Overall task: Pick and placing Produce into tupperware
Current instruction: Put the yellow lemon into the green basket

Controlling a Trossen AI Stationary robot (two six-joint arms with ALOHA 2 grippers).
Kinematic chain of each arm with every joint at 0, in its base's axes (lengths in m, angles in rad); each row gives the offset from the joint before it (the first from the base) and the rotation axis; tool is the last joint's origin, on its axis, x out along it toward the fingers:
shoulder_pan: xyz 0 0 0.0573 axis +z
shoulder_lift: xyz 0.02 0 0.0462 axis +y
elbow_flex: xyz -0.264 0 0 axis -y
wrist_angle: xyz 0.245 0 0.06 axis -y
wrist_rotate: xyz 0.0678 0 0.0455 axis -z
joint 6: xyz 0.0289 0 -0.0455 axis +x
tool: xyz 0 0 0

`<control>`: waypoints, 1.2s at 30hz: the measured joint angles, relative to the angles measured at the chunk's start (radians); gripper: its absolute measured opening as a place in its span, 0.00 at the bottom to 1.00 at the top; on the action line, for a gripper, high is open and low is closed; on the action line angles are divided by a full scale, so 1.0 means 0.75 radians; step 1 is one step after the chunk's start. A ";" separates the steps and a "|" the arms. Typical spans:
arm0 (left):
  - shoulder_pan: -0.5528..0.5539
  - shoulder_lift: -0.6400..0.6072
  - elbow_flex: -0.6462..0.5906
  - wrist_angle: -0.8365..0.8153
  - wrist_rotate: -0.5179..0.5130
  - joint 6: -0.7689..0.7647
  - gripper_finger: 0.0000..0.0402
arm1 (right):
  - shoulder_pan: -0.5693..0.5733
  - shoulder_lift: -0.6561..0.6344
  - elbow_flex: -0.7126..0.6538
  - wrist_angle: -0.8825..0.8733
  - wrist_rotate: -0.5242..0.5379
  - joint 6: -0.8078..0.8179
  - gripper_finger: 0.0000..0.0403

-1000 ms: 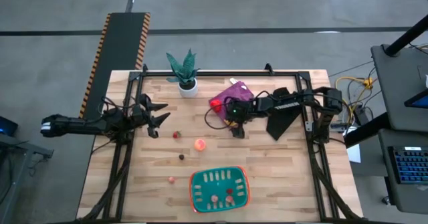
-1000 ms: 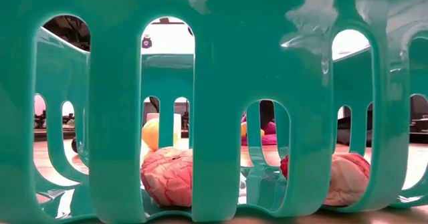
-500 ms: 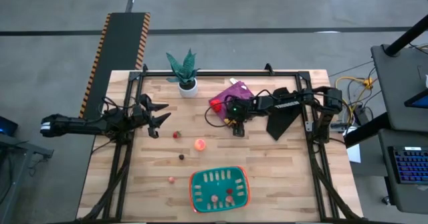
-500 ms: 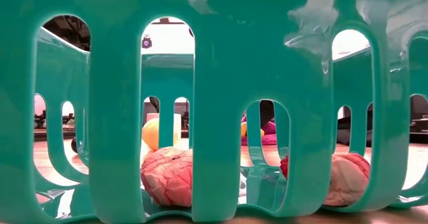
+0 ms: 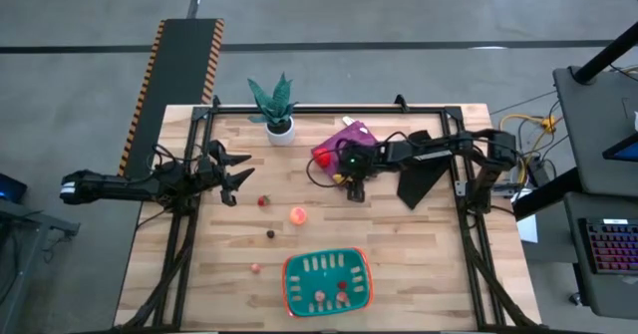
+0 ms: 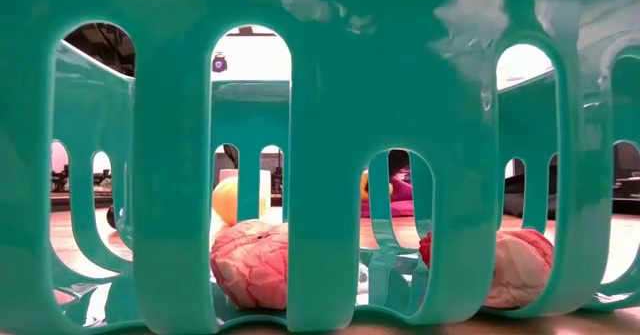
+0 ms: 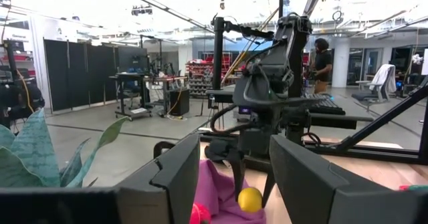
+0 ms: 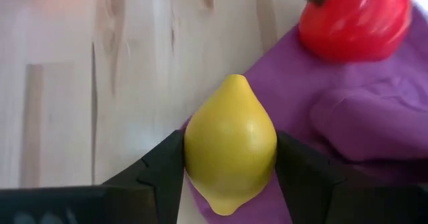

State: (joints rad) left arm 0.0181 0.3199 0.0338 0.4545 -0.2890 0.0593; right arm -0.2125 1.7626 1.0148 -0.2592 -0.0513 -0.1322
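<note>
Now holding a yellow lemon [image 8: 231, 142] between both fingers of the right hand [image 5: 350, 179], at the edge of the purple cloth [image 5: 349, 140].

Around the right hand, bare wood of the surface [image 5: 419, 244] toward the near side; just beside it on the cloth, a red fruit [image 8: 354, 15]. Left hand [image 5: 231, 172] hanging part open, gripping nothing, near the left edge. Between the two hands, well apart, a peach-orange piece [image 5: 297, 215], a small red piece [image 5: 263, 201], a dark piece [image 5: 269, 234] and a tiny pink piece [image 5: 255, 268]. Teal tupperware [image 5: 327, 264] at the near edge, with pink lumpy pieces [image 6: 252, 263] inside. Potted plant [image 5: 276, 108] at the far edge. No readable writing.
</note>
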 joint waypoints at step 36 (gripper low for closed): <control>0.000 -0.006 0.001 0.020 -0.006 -0.002 0.42 | 0.911 -0.237 0.207 -0.059 0.520 0.669 0.46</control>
State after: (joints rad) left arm 0.0183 0.3156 0.0341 0.4697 -0.2932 0.0582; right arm 0.4710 1.5849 1.1703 -0.3037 0.3384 0.3693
